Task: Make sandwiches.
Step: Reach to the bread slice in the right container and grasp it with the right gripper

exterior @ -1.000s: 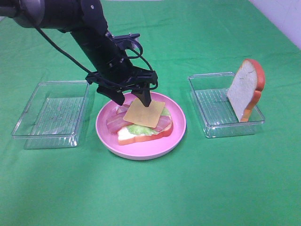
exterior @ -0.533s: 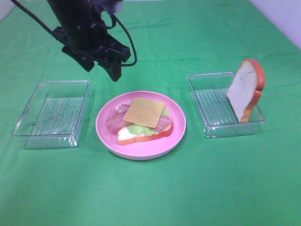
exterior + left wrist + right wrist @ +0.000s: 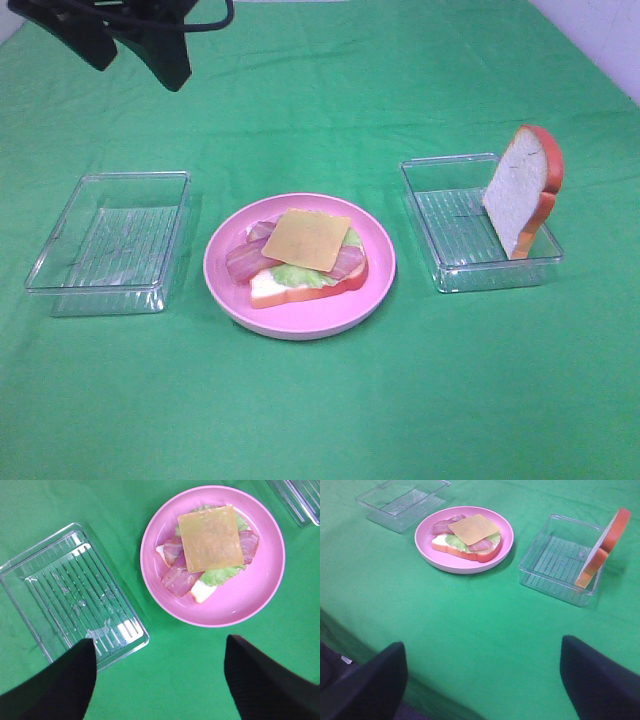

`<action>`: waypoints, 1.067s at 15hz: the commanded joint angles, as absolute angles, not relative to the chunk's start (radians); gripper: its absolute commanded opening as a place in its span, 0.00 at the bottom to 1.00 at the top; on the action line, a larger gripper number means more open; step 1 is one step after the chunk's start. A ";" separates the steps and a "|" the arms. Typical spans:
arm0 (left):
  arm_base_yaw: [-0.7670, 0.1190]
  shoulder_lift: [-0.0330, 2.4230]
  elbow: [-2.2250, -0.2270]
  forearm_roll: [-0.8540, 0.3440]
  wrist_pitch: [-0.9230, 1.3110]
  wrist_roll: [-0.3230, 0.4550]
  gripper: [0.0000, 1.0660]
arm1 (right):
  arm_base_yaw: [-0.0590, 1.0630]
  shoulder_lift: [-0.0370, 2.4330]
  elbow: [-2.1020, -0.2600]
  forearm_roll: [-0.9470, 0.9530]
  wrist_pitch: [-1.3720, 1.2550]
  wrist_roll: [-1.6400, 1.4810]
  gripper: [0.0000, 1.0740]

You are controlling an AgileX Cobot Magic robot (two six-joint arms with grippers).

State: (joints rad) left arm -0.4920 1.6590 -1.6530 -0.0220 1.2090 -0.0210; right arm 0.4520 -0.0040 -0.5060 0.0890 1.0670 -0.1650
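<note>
Left tool (image 3: 130, 45): released, nothing held, high over the table's (image 3: 320, 400) far-left corner. You see the empty left tray (image 3: 110, 240) below it, the pink plate (image 3: 225, 285) beyond. The open-faced sandwich (image 3: 300, 262) lies there, cheese (image 3: 306, 238) on top.

The top slice (image 3: 522, 190) leans upright in the right tray (image 3: 455, 225), its long axis vertical, ahead and to the right of your right tool (image 3: 482, 680), also released; that arm is nearer.

A second ago the left tool stood over the cheese; it has withdrawn.

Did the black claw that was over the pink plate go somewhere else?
Yes. The left gripper has pulled up and away from the pink plate, toward the far left corner of the table, leaving the cheese on the stack.
</note>
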 commanded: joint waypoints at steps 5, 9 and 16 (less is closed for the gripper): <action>-0.491 1.277 -1.264 -0.020 1.223 -0.031 0.65 | 0.450 -0.027 -0.503 0.097 1.061 -0.171 0.71; -0.491 0.950 -0.925 -0.022 1.096 -0.052 0.65 | 0.450 -0.027 -0.503 0.097 1.061 -0.171 0.71; -0.491 0.409 -0.625 -0.013 1.019 -0.053 0.65 | 0.450 -0.024 -0.505 0.088 1.055 -0.172 0.71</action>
